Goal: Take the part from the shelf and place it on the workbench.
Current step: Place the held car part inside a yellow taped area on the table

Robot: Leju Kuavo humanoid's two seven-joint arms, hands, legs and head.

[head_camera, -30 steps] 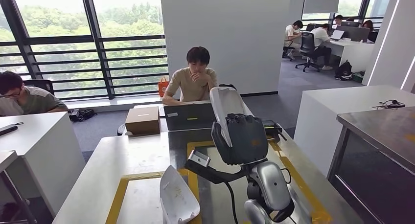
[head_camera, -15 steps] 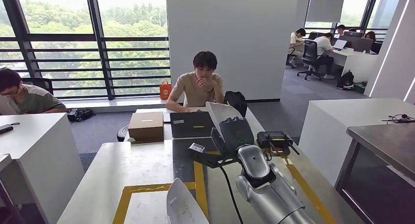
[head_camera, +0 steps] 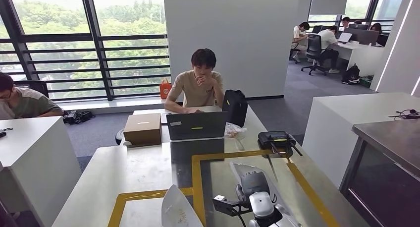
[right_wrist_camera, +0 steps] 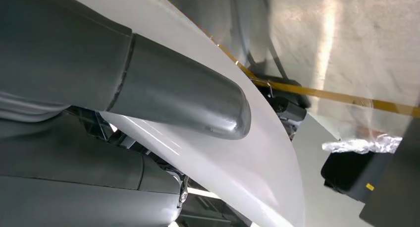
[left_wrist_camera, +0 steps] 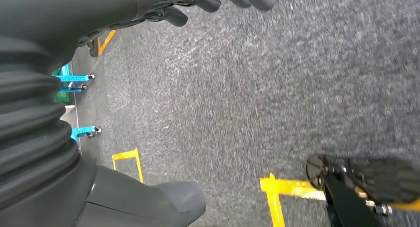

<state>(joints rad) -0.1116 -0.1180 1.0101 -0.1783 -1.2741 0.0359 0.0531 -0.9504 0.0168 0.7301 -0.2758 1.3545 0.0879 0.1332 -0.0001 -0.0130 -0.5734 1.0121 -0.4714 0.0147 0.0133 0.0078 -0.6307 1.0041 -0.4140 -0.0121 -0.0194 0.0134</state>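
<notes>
Gripping the white part (right_wrist_camera: 237,162), right robot hand (right_wrist_camera: 148,103).

The part (right_wrist_camera: 237,152) was a smooth white curved shell, glossy, with a long rounded edge. In the right wrist view it lay clamped between the right hand's (right_wrist_camera: 148,98) thick grey thumb on one face and the darker fingers (right_wrist_camera: 89,197) on the other. In the head view it (head_camera: 242,170) appeared pale, held low over the workbench (head_camera: 143,165), a grey metal top marked with yellow tape, inside the taped rectangle; whether it touched the surface could not be told
</notes>
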